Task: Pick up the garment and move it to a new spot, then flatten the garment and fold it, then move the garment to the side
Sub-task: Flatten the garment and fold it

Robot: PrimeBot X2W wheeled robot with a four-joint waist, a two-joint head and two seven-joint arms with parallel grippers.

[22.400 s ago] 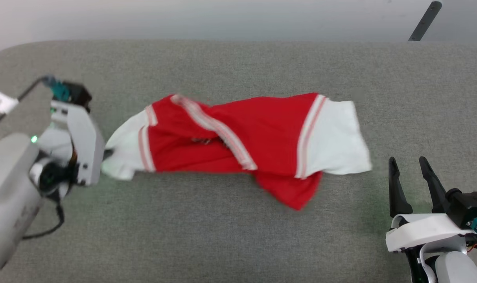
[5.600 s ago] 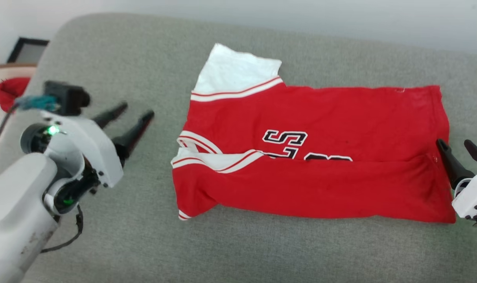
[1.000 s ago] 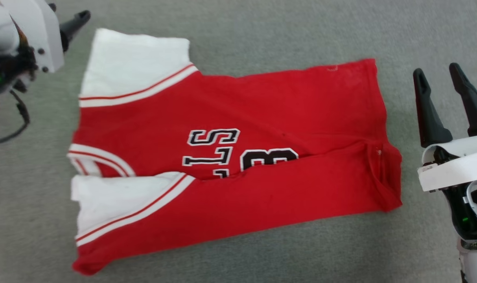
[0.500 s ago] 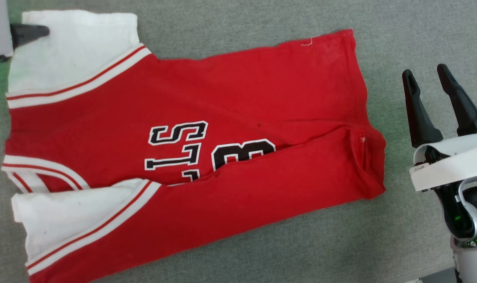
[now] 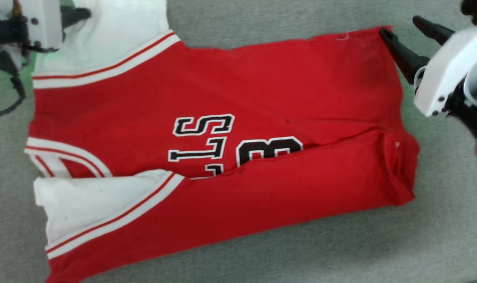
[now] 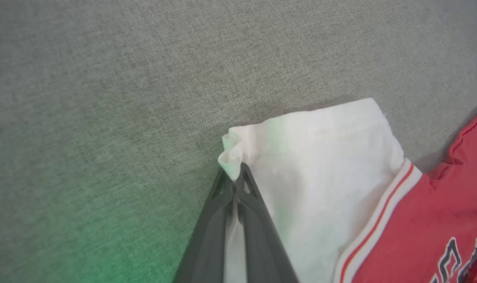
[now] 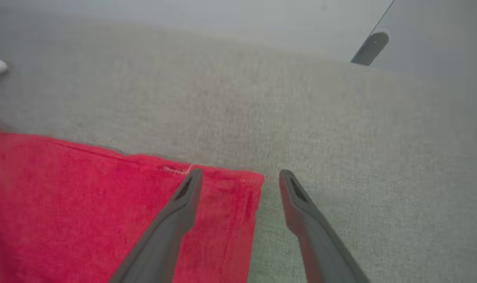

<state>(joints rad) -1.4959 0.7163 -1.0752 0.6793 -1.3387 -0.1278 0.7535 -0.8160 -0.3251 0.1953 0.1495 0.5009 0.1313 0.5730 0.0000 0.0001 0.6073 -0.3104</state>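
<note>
Since a second ago the left gripper (image 6: 234,179) has clamped the far sleeve corner of the jersey (image 5: 262,90); the right gripper (image 7: 240,175) has reached its far hem corner, jaws apart. Jersey lies half-folded on the cushion (image 5: 301,255). Folding in hand: right should close before lifting.

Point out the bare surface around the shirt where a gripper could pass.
Bare grey surface runs along the near edge of the garment, beyond its hem, and past the white sleeve. Crowded: the sleeve corner, pinched by the left gripper, and the far hem corner, straddled by the open right gripper.
</note>
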